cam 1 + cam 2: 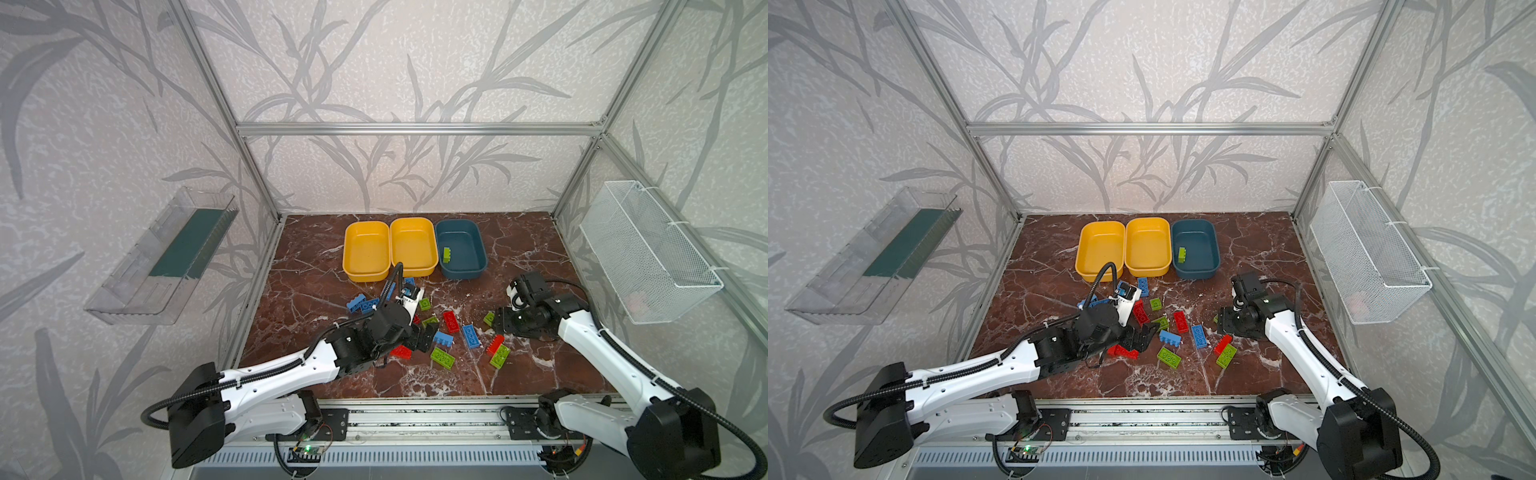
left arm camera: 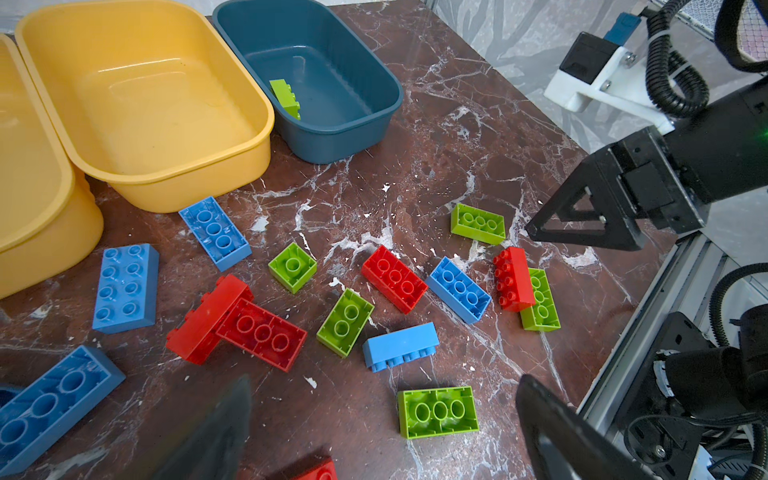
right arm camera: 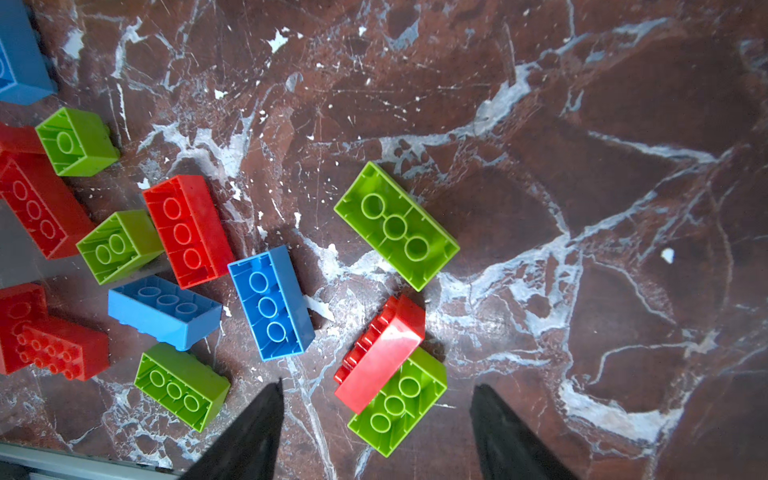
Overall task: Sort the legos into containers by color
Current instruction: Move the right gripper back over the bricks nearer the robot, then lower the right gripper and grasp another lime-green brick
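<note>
Legos [image 1: 451,322] loose on tbl [image 1: 316,291], grn lego [image 1: 446,254] in teal tub [image 1: 467,243]

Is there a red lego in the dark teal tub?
No, the dark teal tub holds only one lime green lego.

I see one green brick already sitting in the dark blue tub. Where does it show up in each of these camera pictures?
Both top views: the green brick lies inside the teal tub, the rightmost of the three tubs at the back.
Left wrist: the green brick is inside the same tub, near the wall beside the middle yellow tub.
Right wrist: not in it.
Shared landmark: the red brick lying across a second green brick, seen in all four.
</note>
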